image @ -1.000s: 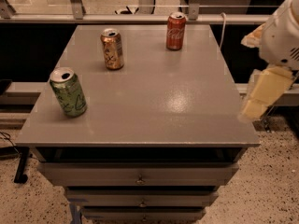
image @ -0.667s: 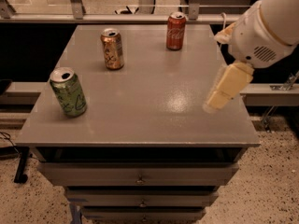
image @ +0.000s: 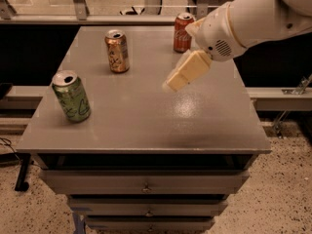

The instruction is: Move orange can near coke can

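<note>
So, 3 cans on the flat grey metal tabletop (image: 146,126). The coppery-orange metallic drink can with dark scribbles (image: 117,51) stands upright toward the back left of the view, with nothing touching it. The bright red coke can with white script (image: 182,32) stands upright at the back, right of middle, well apart from the orange can. A green drink can with a silver top (image: 71,96) sits near the front left and isn't part of the job.

The cream-coloured gripper (image: 174,82) on the big white arm (image: 253,13) hangs over the middle of the table, angled down and leftward. It's right of the orange can and in front of the coke can. It doesn't look like it's carrying anything, and it's spread wide.

My read: this is the reach step, with no grasp made yet. The next move calls for heading left and back to the orange can and closing around its body. Then it's a carry to the right, setting the can down just beside the coke can without tipping it.
</note>
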You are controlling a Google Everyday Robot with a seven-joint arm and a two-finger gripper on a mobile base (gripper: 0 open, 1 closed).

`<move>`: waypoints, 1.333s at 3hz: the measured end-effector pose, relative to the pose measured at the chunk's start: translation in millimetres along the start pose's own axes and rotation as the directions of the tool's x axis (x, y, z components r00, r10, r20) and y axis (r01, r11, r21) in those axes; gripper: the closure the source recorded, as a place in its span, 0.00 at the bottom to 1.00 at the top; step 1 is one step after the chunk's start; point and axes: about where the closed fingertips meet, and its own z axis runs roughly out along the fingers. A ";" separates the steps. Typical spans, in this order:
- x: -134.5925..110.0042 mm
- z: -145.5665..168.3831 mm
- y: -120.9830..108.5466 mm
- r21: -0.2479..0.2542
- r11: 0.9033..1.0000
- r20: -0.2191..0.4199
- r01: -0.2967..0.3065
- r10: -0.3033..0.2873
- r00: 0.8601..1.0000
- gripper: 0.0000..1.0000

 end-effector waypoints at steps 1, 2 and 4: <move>-22.0 37.4 -7.7 -0.022 0.999 0.140 -0.041 0.044 0.989 0.00; -36.8 84.0 -15.0 -0.050 0.997 0.252 -0.062 0.073 0.965 0.00; -52.5 169.2 -52.9 -0.075 0.993 0.373 -0.093 0.114 0.921 0.00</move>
